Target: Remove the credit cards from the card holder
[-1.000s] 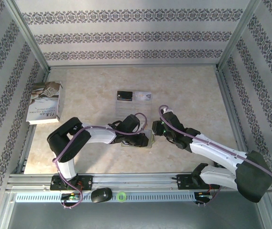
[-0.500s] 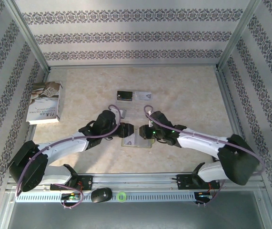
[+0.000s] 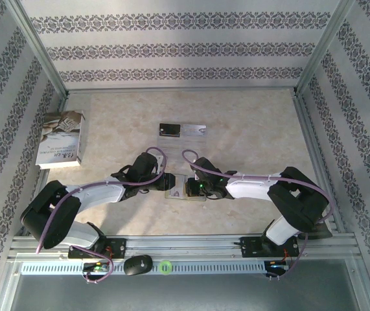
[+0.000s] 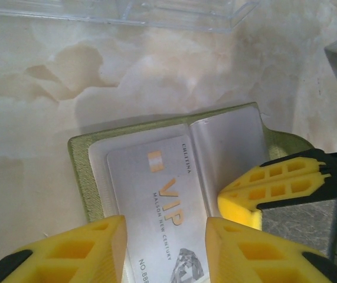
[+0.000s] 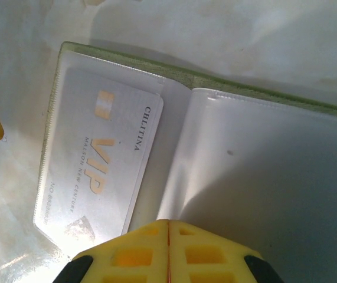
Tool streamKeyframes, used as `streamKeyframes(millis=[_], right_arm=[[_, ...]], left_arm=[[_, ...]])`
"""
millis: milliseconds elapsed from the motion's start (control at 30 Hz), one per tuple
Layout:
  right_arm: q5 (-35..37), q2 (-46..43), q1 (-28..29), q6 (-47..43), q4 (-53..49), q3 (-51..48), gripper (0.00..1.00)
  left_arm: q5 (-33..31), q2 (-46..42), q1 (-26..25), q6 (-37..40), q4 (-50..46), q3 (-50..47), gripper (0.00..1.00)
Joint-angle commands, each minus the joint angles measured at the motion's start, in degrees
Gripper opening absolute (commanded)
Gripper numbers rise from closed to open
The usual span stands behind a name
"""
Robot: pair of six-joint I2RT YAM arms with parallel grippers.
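The card holder [image 4: 78,171] lies open on the table [image 4: 38,88], near centre. The right gripper [image 5: 168,236], jaws closed, should pin it flat. The left gripper [image 4: 165,247], jaws open astride the silver card [image 4: 156,188], should pinch and pull straight.

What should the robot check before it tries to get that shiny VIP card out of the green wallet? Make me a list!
1. Card holder lying open on the table: ok.
2. VIP card in plain sight under its clear pocket: ok.
3. Left hand open, one finger on each side of the card: ok.
4. Right hand shut, its tip over the holder's other page: ok.
5. Right hand pressing hard enough to pin the holder: cannot tell.
6. All cards out: not ok. Black card and silver card lie on the table, but the VIP card sits in its pocket.
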Motion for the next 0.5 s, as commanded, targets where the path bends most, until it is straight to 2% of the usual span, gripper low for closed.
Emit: streamKeyframes(millis=[0, 167, 467], right_arm=[[2.6, -2.2, 0.3, -1.3, -2.6, 1.2, 0.09], [1.2, -6.3, 0.3, -1.3, -1.0, 2.6, 0.15], [4.2, -6.2, -0.3, 2.3, -1.2, 1.6, 0.11]], left_arm=[[-2.8, 0.9, -0.4, 3.8, -2.5, 1.6, 0.38], [-5.5, 2.4, -1.0, 6.2, -4.1, 2.8, 0.41], [-13.4, 4.6, -6.6, 9.1, -5.9, 4.9, 0.48]])
